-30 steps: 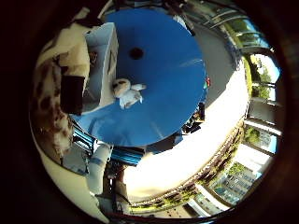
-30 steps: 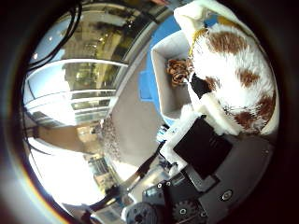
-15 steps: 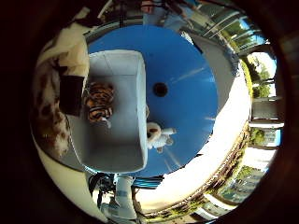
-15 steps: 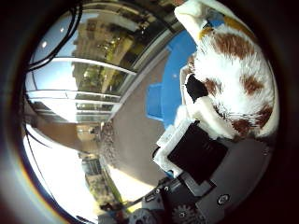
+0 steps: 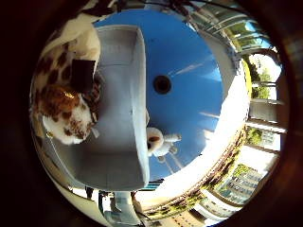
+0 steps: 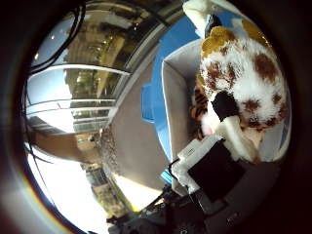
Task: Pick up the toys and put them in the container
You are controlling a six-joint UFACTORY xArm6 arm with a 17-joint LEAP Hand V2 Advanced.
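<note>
Hand [image 6: 214, 170] curled round spotted plush dog [image 6: 243, 92], held above grey container [image 5: 118, 142]. Both views show striped tiger toy [image 6: 199, 109] inside container. Little-finger view alone shows small white plush [image 5: 158, 141] on round blue table [image 5: 189, 104], touching container's outer wall. Glass railing, trees beyond.

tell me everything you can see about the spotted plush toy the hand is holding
The spotted plush toy is white and fluffy with brown and tan patches, and looks soft. It fills much of the view, so it sits close to the palm, gripped by the hand. It hangs over the open grey container on the blue table, above an orange striped toy already inside.
</note>
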